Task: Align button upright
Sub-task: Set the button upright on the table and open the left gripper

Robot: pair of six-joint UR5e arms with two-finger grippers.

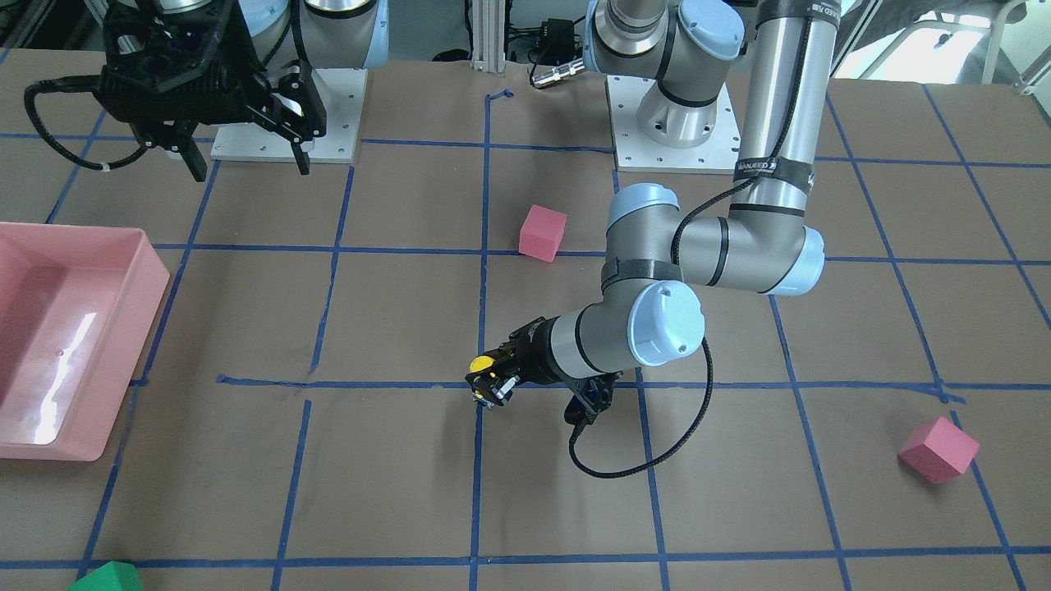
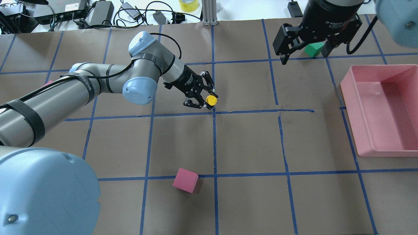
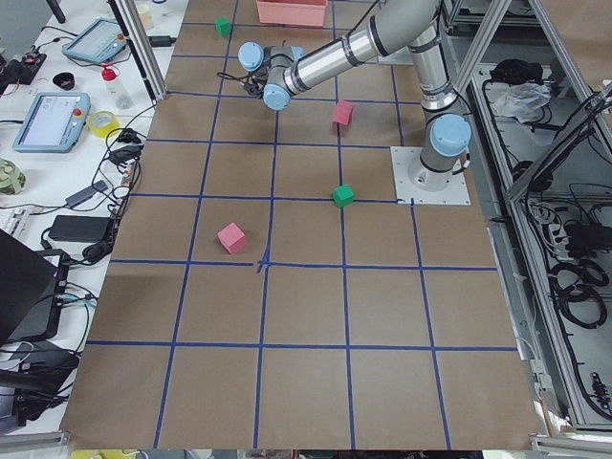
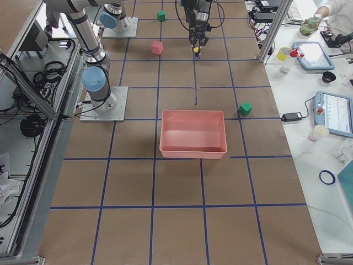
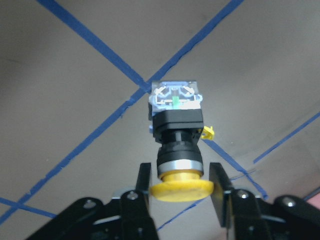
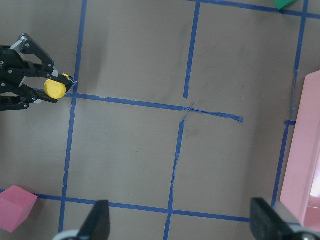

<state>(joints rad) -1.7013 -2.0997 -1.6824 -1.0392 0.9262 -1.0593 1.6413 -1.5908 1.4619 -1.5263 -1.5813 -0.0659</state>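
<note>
The button (image 5: 179,130) has a yellow cap, a black body and a grey-white base. It sits between the fingers of my left gripper (image 5: 181,175), which is shut on its cap. The cap points back at the wrist and the base points at a blue tape crossing on the table. I cannot tell if the base touches the table. The overhead view shows the cap (image 2: 211,100) at the tip of the left gripper (image 2: 207,99). The front view shows the cap too (image 1: 481,363). My right gripper (image 2: 304,54) is open and empty, high above the far right of the table.
A pink bin (image 2: 359,98) stands at the right side. A pink cube (image 2: 185,180) lies near the robot. Another pink cube (image 1: 938,449) lies far out on the left-arm side. A green cube (image 2: 313,49) sits well beyond the right gripper.
</note>
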